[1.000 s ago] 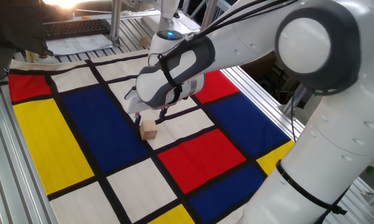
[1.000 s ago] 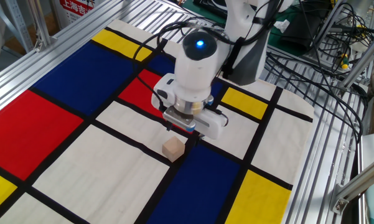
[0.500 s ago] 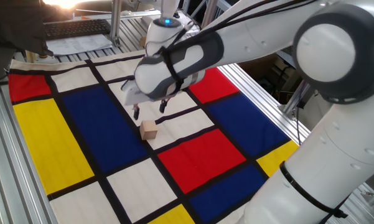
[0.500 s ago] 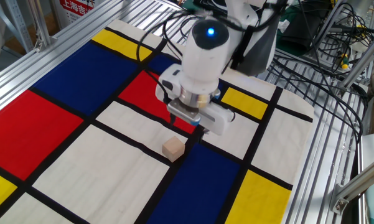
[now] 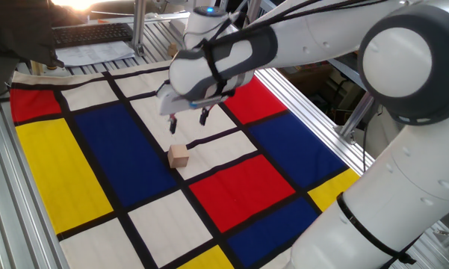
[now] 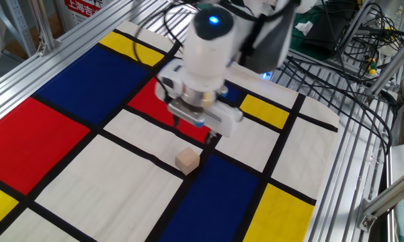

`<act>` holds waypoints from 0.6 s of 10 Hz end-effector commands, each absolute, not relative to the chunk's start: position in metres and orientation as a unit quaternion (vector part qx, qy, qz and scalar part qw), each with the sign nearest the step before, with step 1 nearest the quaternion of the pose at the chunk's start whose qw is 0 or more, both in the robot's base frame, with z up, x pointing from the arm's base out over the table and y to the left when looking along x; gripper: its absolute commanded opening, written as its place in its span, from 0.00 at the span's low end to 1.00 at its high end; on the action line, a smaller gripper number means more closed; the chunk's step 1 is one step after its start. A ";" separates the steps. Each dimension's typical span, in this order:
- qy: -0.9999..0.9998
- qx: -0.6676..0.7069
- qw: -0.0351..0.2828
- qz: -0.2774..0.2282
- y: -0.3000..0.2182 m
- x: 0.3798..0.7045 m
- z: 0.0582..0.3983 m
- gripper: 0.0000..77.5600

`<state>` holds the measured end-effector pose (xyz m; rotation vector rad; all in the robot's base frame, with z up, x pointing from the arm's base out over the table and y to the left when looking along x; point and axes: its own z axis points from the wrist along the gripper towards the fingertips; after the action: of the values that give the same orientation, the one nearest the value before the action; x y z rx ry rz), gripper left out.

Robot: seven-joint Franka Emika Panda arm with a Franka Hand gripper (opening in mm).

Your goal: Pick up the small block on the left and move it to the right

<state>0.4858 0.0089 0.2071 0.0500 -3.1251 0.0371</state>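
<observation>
The small block is a plain light-tan wooden cube. It rests on a white panel of the cloth, close to a black stripe, and also shows in the other fixed view. My gripper hangs above the block and slightly behind it, clear of it. Its jaws are open and hold nothing. In the other fixed view the gripper is likewise above the block, with a gap between the fingertips and the cube.
The cloth has red, blue, yellow and white rectangles with black stripes. Aluminium rails frame the table. A keyboard lies at the back. Cables lie off to the side.
My gripper has risen from just above the block and drifted a little away from it, staying open. The block has not moved.
</observation>
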 end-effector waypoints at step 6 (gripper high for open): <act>-0.997 0.056 0.048 0.021 -0.044 0.493 0.257 1.00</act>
<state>0.4921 -0.0415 0.2547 0.1632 -3.0379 0.0544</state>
